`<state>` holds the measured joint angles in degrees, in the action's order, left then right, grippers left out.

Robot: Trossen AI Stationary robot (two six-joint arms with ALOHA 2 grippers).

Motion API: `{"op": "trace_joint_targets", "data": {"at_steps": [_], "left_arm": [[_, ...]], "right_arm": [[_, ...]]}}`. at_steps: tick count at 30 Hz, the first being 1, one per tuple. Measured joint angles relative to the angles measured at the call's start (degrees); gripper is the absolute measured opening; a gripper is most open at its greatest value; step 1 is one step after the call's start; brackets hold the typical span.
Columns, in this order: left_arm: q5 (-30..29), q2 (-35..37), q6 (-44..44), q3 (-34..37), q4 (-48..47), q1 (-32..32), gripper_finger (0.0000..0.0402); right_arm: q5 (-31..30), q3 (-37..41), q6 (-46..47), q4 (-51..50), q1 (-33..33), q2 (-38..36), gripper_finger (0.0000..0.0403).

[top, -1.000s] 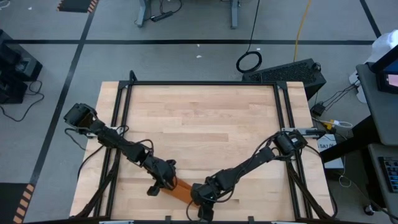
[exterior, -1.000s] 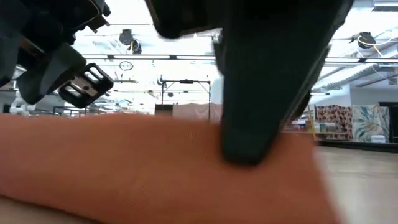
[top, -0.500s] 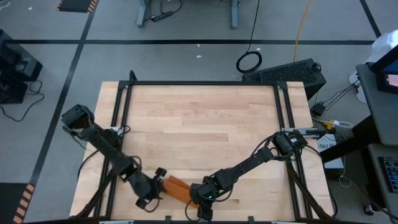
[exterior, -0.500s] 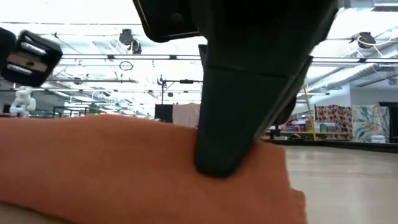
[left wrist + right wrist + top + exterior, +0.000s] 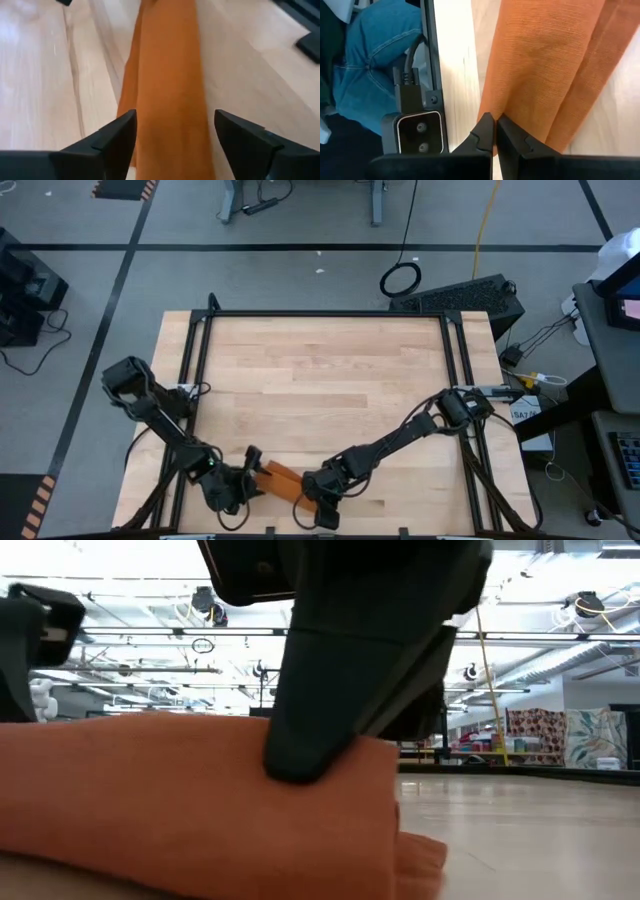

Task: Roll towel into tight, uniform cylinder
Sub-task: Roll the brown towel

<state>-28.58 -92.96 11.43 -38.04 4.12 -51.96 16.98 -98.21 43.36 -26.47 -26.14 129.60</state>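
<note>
The rust-orange towel (image 5: 283, 482) lies rolled into a short slanting bar on the wooden table, close to its near edge. My left gripper (image 5: 250, 470) is at the roll's left end and is open. In the left wrist view its fingers (image 5: 175, 135) stand on either side of the roll (image 5: 170, 75), which runs away from them. My right gripper (image 5: 318, 495) is shut at the roll's right end. In the low view it stands on top of the roll (image 5: 180, 800). My left gripper has one finger (image 5: 117, 142) on each side of the roll's left end; I cannot tell whether either touches the cloth. My right gripper presses its shut fingertips (image 5: 300, 755) down on top of the roll near its right end (image 5: 492, 102), coming slanting from above. The roll lies on the table beneath them.
A black frame rail (image 5: 432, 50) runs along the table's near edge, with a small camera block (image 5: 417, 132) on it. Beyond it a person's legs in jeans (image 5: 365, 55) show. The far half of the tabletop (image 5: 320, 370) is bare wood.
My left arm has swung toward the table's near edge. Its gripper has left the top of the roll, gone to the roll's left end and turned to point along it. In the low view the roll's right end has drawn in leftward under my right gripper.
</note>
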Motion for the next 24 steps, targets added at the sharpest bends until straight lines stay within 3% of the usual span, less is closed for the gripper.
{"op": "trace_joint_targets", "data": {"at_steps": [3,6,12,17,24], "left_arm": [[0.11,-0.59,1.39,0.00,-0.13,0.75,0.0239],[2.61,-0.69,1.58,0.00,-0.60,1.98,0.0177],[16.08,-0.67,1.88,-0.03,-1.01,6.54,0.0020],[28.72,0.14,6.20,-0.44,-1.22,12.01,0.0031],[43.29,2.16,9.69,-0.42,-2.30,19.22,0.0021]], "right_arm": [[1.21,0.00,-0.57,0.34,0.62,0.00,0.0000],[1.47,0.00,-0.76,0.55,1.00,0.00,0.0000],[2.47,0.00,-0.75,0.58,1.01,0.00,0.0001],[1.85,0.00,0.29,-0.08,1.01,-0.26,0.0024],[-6.34,0.00,-0.91,-7.49,-0.14,-4.53,0.0080]]}}
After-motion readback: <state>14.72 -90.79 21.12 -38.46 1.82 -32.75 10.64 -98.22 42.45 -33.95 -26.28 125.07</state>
